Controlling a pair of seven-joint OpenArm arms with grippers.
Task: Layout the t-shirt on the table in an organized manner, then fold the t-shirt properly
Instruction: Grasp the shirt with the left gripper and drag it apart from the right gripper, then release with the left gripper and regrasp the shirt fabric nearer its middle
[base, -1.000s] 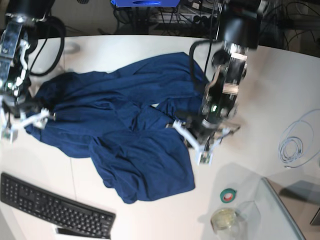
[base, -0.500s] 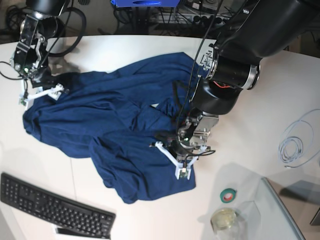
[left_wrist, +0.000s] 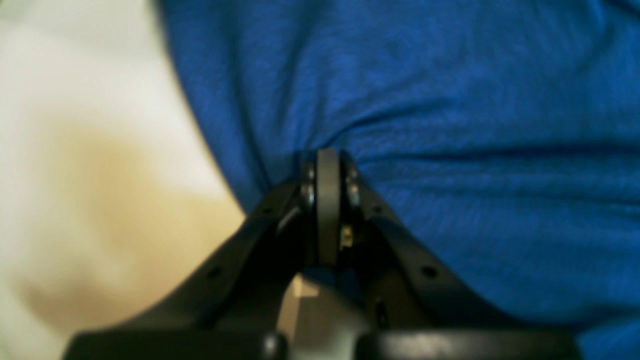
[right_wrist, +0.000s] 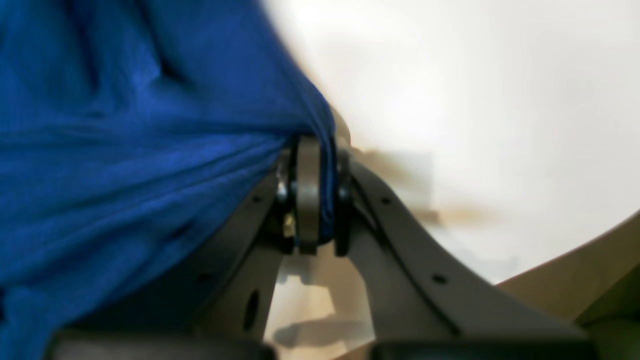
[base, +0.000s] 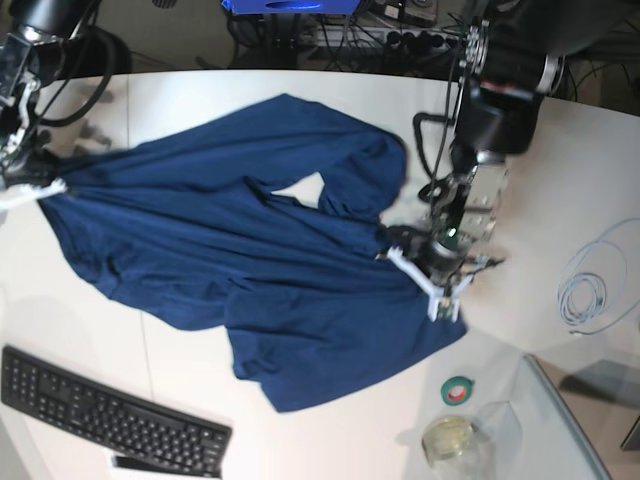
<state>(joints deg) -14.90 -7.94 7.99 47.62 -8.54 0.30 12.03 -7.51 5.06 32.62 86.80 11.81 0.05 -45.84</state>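
Keeping both sets of jaws clamped on the limp t-shirt (base: 250, 250), grip only its edges above the bench (base: 560, 190).

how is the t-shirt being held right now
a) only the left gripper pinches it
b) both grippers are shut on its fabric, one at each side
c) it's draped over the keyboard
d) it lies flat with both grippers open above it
b: each wrist view shows closed jaws with blue cloth of the t-shirt bunched between them, the left gripper and the right gripper, and the base view shows it stretched between the two arms.
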